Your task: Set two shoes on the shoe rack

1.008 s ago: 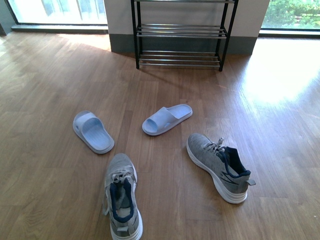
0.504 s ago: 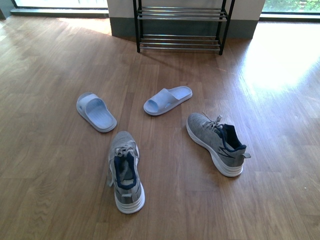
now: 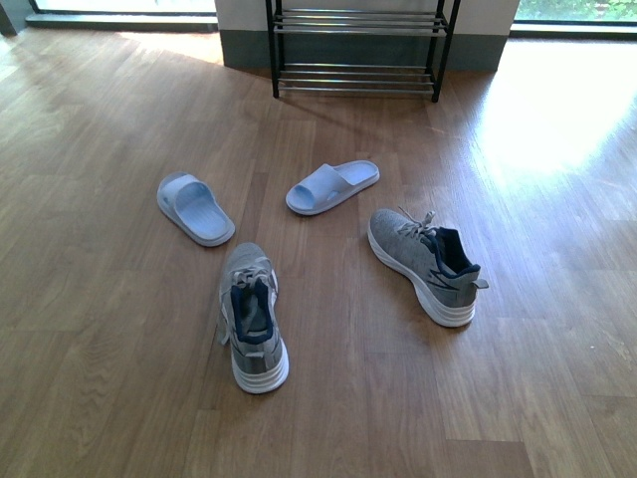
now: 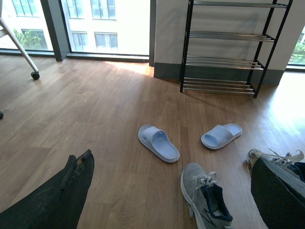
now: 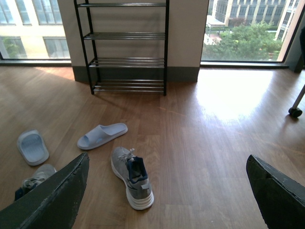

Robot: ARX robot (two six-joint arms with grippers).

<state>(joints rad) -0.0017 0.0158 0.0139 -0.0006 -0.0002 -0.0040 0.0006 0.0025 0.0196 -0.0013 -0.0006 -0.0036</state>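
Left shoe (image 3: 251, 317) near, right shoe (image 3: 423, 264) beside it, both on floor (image 3: 100, 349); rack (image 3: 356, 72) far (slippers (image 3: 332, 186) between). Left gripper (image 4: 169, 162) and right gripper (image 5: 167, 161) spread wide, empty.

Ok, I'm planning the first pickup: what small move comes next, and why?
Probably lower the open right end effector toward the right-hand grey knit sneaker: it lies on the wooden floor ungrasped, short of the black-framed chrome-rod shoe rack.

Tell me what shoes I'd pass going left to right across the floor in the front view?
pale blue slipper → grey sneaker → second pale blue slipper → second grey sneaker
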